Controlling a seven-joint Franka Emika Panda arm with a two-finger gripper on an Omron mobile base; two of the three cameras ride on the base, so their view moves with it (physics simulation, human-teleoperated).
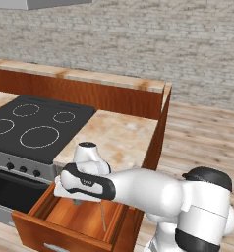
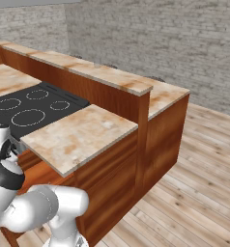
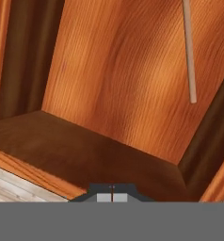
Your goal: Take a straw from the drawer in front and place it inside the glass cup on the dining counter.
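Open reddish-brown wooden drawer [image 1: 65, 216] below the marbled stone top, with the thin grey-brown straw [image 3: 189, 52] lying flat on the drawer floor, toward one side wall. The two-finger gripper [image 3: 111, 197] hangs above the drawer with fingers clenched together, grasping nothing. The straw is likely light, stiff and prone to rolling; a mid-length pinch across its width seems best.

Grey brick wall [image 1: 163, 44], pale plank floor [image 2: 194, 193], black stovetop [image 1: 35, 123] beside a marbled counter [image 2: 80, 135]

No legible text, labels, brands or numbers anywhere
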